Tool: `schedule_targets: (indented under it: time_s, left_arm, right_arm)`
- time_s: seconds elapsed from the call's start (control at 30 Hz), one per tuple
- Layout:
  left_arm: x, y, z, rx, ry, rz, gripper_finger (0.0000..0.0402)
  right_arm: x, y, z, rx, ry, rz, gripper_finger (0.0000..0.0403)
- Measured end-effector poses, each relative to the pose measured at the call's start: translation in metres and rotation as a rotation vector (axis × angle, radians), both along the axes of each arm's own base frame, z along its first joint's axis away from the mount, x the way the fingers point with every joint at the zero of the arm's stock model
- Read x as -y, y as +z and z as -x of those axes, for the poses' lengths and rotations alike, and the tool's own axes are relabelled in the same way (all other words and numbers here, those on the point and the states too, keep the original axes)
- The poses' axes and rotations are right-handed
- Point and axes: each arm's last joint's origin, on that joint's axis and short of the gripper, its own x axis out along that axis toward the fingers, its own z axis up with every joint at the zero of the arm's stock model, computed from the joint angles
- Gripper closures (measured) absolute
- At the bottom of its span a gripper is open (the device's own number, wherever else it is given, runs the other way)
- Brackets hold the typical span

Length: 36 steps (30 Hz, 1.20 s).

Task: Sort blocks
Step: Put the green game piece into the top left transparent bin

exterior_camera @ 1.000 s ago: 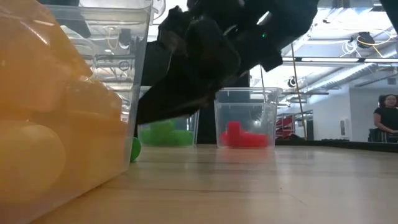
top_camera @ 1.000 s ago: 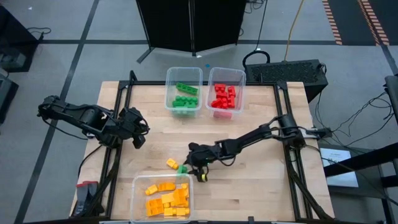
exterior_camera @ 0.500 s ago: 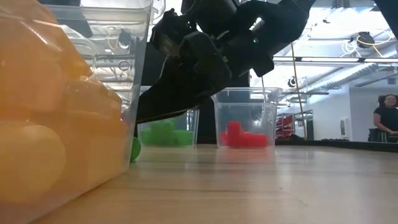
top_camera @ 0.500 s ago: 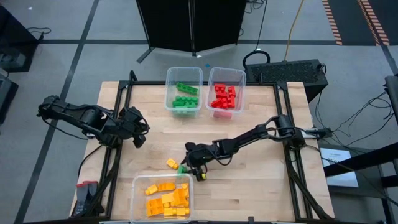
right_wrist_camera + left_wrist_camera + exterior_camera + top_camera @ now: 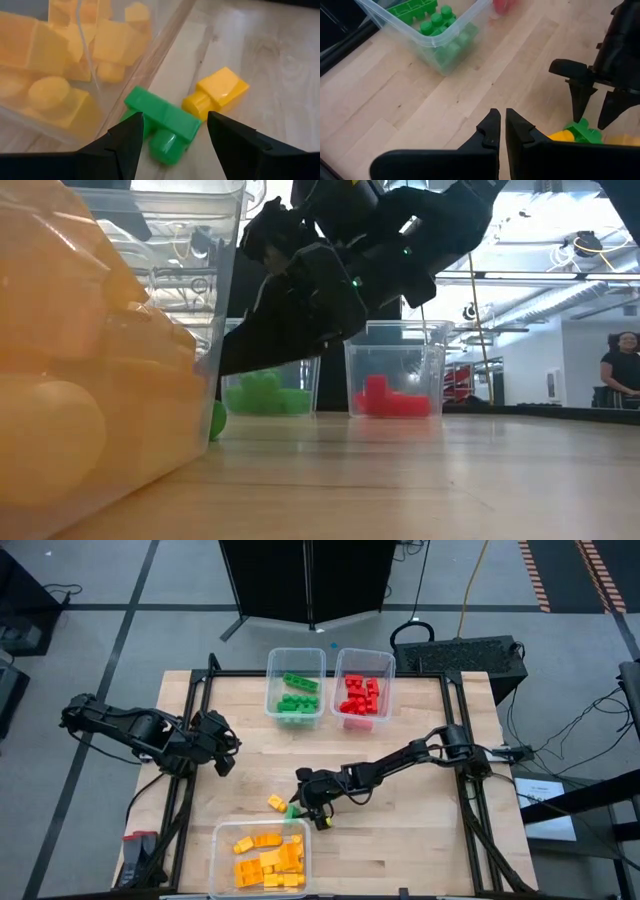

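A green block point(image 5: 162, 122) lies on the wooden table beside a yellow block point(image 5: 215, 92), just off the tub of yellow blocks point(image 5: 60, 75). My right gripper point(image 5: 175, 116) is open and slants down over the green block, one finger on either side of it. Whether a finger touches it I cannot tell. From above, the same gripper point(image 5: 303, 802) sits at the table's middle near the green block point(image 5: 292, 810) and yellow block point(image 5: 276, 802). My left gripper point(image 5: 501, 120) is shut on nothing and hovers at the table's left point(image 5: 225, 755).
A tub of green blocks point(image 5: 296, 685) and a tub of red blocks point(image 5: 363, 688) stand at the table's far edge. The tub of yellow blocks point(image 5: 260, 858) stands at the near edge. A person point(image 5: 620, 370) stands in the room beyond the table.
My right gripper has rolled a little about the line it points along while staying over the green block. The blocks have kept their places.
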Motion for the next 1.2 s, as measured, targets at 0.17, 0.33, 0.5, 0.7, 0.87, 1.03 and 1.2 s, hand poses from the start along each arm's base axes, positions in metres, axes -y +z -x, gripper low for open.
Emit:
schedule_targets:
  time_s: [0.17, 0.33, 0.5, 0.7, 0.87, 1.03, 1.2]
  left_arm:
    - [0.000, 0.000, 0.000, 0.000, 0.001, -0.001, 0.0401]
    - [0.000, 0.000, 0.000, 0.001, 0.001, -0.001, 0.0401]
    - [0.000, 0.000, 0.000, 0.001, 0.002, -0.002, 0.0401]
    - [0.000, 0.000, 0.000, 0.000, 0.003, -0.004, 0.0401]
    - [-0.001, 0.000, 0.000, 0.003, 0.011, -0.018, 0.0402]
    - [-0.001, 0.000, 0.000, 0.005, 0.015, -0.023, 0.0401]
    - [-0.001, 0.000, 0.000, 0.005, 0.016, -0.027, 0.0401]
  right_arm:
    - [0.005, 0.002, -0.002, 0.023, -0.014, -0.006, 0.0187]
    - [0.010, 0.003, -0.003, 0.039, -0.022, -0.005, 0.0187]
    - [0.008, 0.002, -0.007, 0.089, 0.008, -0.041, 0.0187]
    - [0.004, -0.005, -0.012, 0.086, 0.016, -0.061, 0.0187]
    - [0.005, 0.004, -0.017, 0.094, 0.014, -0.063, 0.0187]
    - [0.006, -0.005, -0.017, 0.042, 0.004, -0.082, 0.0187]
    - [0.002, -0.016, -0.016, -0.009, 0.009, -0.118, 0.0187]
